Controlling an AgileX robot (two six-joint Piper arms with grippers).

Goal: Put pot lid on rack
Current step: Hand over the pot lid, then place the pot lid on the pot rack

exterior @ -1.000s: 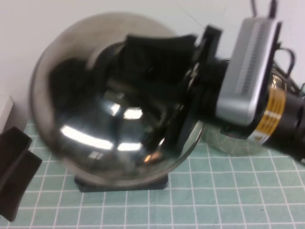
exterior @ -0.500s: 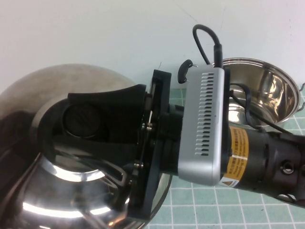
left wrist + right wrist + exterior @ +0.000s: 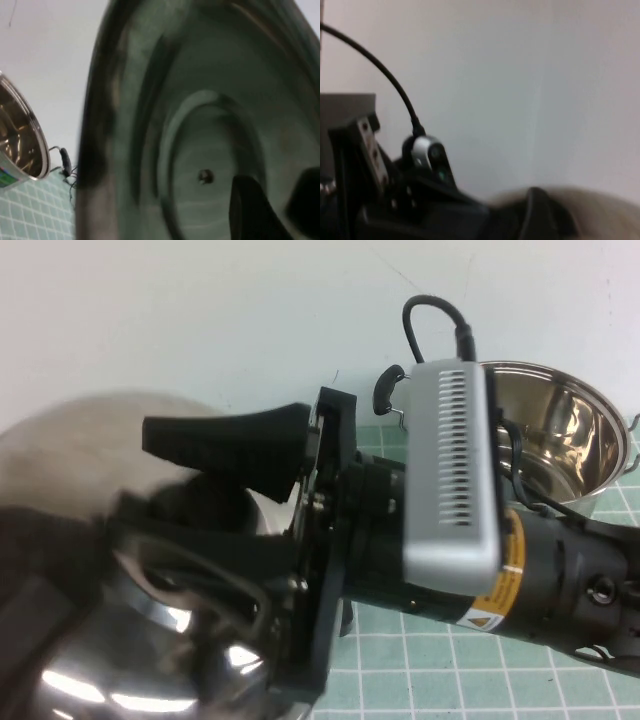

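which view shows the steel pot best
The high view: the steel pot stands open at the table's far right, behind the right hand on the pot lid. The left wrist view catches only part of it. The right wrist view shows none. The left hand is seen at the left of the right wrist view.

Bright, even light. The pot lid is motion-blurred in all views, with white glare streaks toward 7 o'clock in the high view.
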